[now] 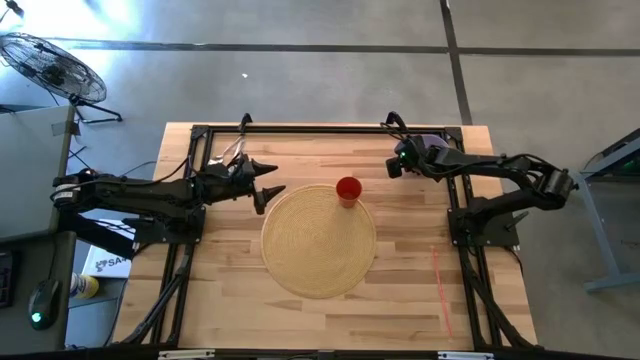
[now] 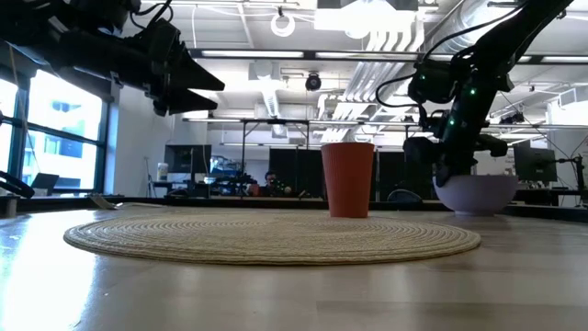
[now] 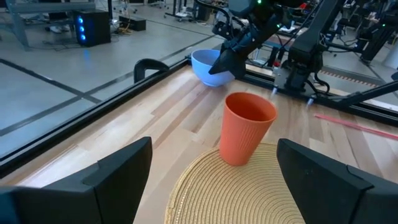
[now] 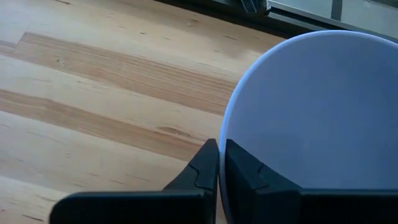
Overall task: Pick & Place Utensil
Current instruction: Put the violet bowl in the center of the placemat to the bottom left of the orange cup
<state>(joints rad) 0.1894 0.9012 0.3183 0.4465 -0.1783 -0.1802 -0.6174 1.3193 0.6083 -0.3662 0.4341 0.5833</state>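
Nearest you in the right wrist view, the right pincer (image 4: 217, 163) has its two dark fingers drawn almost together across the rim of the pale blue bowl (image 4: 311, 118), one finger outside the wall and one just inside. I judge that a rim pinch for lifting the bowl. No utensil shows in any view, so the bowl seems to be the thing in hand. It sits on the bare desk (image 1: 400, 280) near the far edge, well apart from the round woven placemat (image 1: 318, 240), which I take for its destination.

On the mat's far edge stands an upright orange-red cup (image 1: 348, 189), between the two arms. Mind it if the bowl comes across.

The left pincer (image 1: 268, 182) hovers above the desk just beside the mat, fingers spread wide and empty, pointed at the cup.

Both wrist views show the grip on the rim. The low view shows the bowl resting on the desk, while the overhead hides the bowl under the arm.
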